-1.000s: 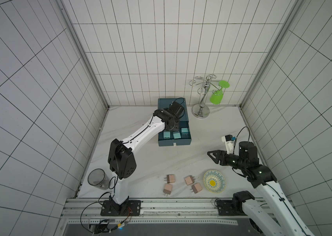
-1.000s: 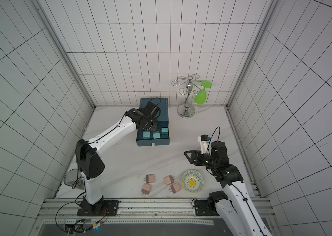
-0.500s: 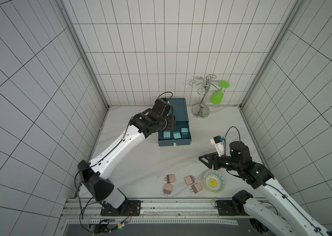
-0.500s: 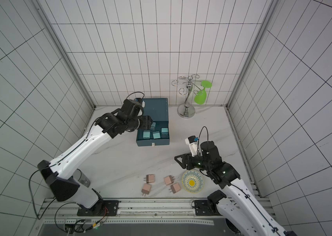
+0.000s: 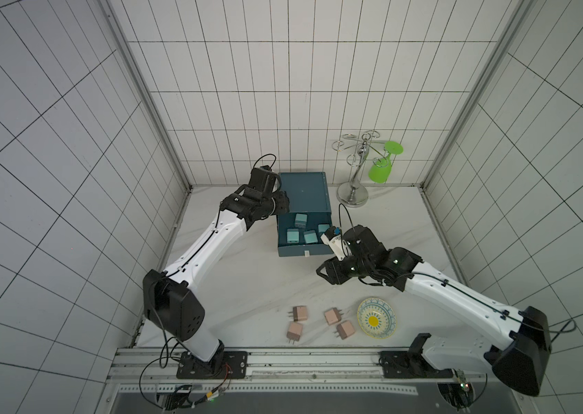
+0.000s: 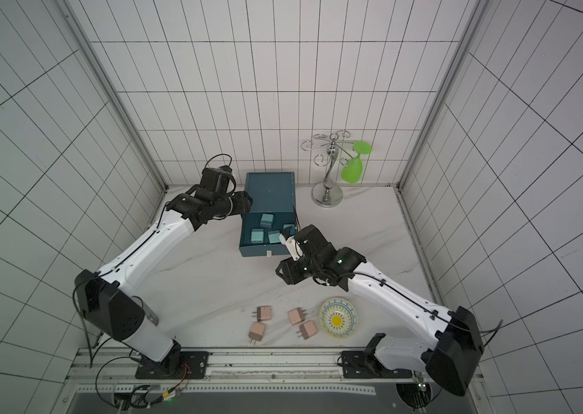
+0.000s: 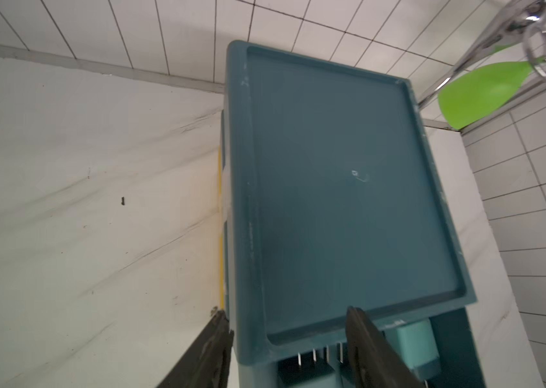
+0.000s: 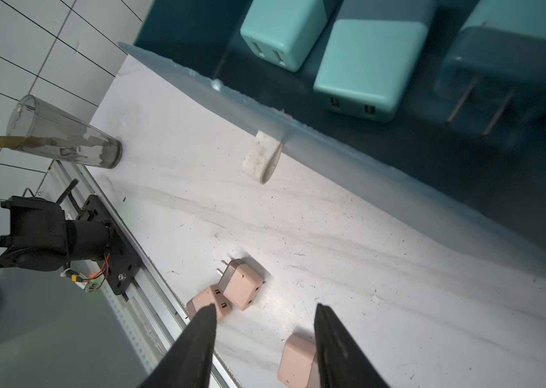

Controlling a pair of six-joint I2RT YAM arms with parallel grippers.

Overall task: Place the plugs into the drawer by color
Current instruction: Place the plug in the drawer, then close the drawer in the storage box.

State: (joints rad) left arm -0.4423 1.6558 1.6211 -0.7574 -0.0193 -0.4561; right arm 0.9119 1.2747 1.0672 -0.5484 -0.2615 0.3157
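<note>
Right fingers (image 8: 197, 346) stand apart and empty above the bench (image 5: 247, 279), between the open drawer (image 5: 300, 252) and the four pinkish-beige plugs (image 5: 300, 313) lying beside the patterned dish (image 5: 376, 318). They look poised to push the drawer shut. Four teal plugs (image 5: 292, 236) already sit grouped in the drawer, so that colour seems done. Left fingers (image 7: 365, 346) are spread too, grasping nothing, astride the cabinet's (image 5: 304, 193) front corner, probably to steady the cabinet for the right arm's push.

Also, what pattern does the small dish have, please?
The dish is pale with a yellow centre and teal-patterned rim, clearest in a top view.
</note>
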